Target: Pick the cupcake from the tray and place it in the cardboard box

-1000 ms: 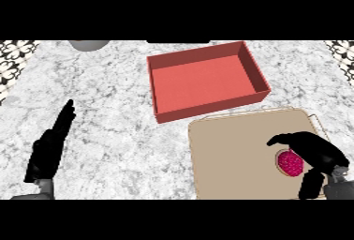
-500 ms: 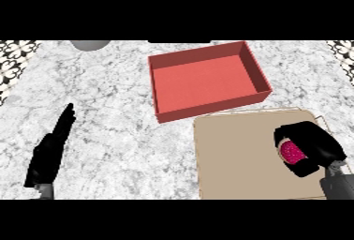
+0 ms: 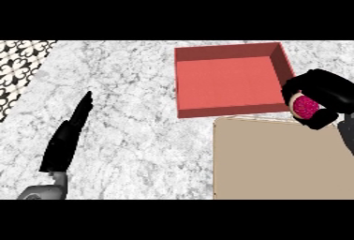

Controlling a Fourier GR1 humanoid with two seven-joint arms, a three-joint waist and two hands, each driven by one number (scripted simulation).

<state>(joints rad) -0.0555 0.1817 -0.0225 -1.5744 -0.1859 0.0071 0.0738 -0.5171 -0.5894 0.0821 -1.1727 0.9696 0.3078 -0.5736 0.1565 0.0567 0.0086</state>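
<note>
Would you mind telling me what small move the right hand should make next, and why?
Probably carry it a little further left, over the box's floor. The right hand is curled round the cupcake, off the tray, at the right wall of the red box, not yet over its inside. The left hand rests open.

Even, bright, flat light; box (image 3: 232, 80) walls shade its floor slightly, perhaps; no glare, blur or distortion.

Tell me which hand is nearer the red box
The right hand, curled round the cupcake, is at the red box's right wall. The left hand rests far to its left.
</note>
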